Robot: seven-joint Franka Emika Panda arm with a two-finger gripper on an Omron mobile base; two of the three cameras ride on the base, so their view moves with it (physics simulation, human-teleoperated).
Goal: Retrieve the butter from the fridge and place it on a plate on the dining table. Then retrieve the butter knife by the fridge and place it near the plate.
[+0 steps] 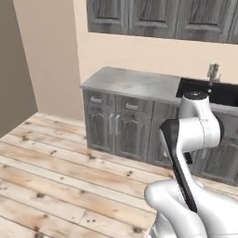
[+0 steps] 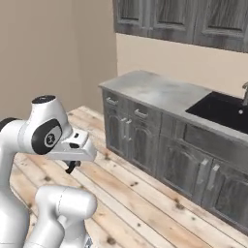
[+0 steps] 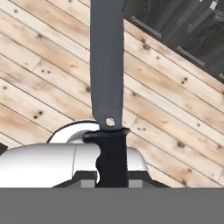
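You had the butter knife clamped in the gripper, jaws drawn in tight on its black handle. In the hand view the knife ran along the gripper's own line, handle at six o'clock and blade reaching to twelve, so its long axis carried straight on from the hand. That was the relation your next move turned on, I judged: the blade led, and it would reach any surface before the fingers did.

The blade was flat, matte dark grey, straight-sided, with one round hole just above the guard; the handle was black and contoured. Below it lay the wooden floor, pale knotted planks. In the right base view the gripper hung low under the wrist, with the grey panelled cabinets at two o'clock under a mottled grey counter.
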